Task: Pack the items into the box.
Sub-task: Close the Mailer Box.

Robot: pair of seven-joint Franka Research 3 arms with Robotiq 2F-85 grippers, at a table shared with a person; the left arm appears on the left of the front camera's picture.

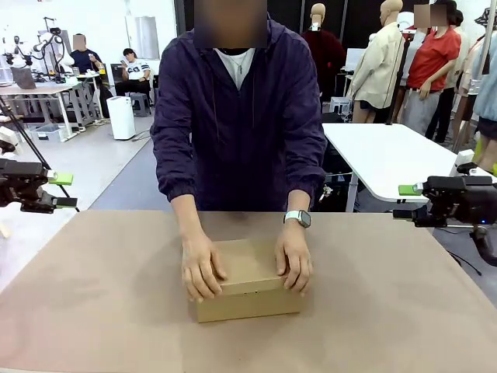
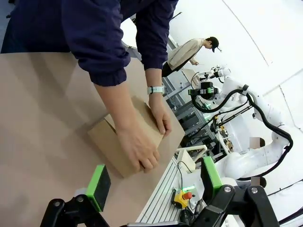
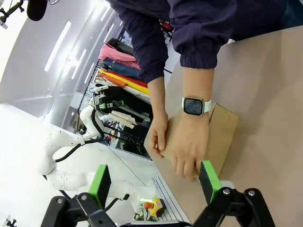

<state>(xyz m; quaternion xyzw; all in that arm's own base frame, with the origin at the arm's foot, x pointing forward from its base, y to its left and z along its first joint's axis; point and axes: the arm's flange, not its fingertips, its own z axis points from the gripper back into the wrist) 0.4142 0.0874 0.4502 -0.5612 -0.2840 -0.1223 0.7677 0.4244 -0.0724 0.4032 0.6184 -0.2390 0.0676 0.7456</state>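
The box [image 1: 248, 301] is a small brown cardboard one standing in the middle of the table with its lid down. A person in a dark navy jacket presses both hands [image 1: 203, 269] on its top, one at each end. The items are hidden. My left gripper [image 1: 64, 191] hangs open at the table's left edge, far from the box, with nothing between its green pads. My right gripper [image 1: 405, 201] is open and empty at the right edge. The left wrist view has the box [image 2: 106, 142] beyond the left gripper [image 2: 155, 182]. The right wrist view shows the box [image 3: 223, 135] past the right gripper [image 3: 155, 183].
The brown table [image 1: 93, 311] has free room on both sides of the box. A white table [image 1: 388, 155] stands behind at the right. A red stop button [image 2: 185, 196] sits below the table's near edge.
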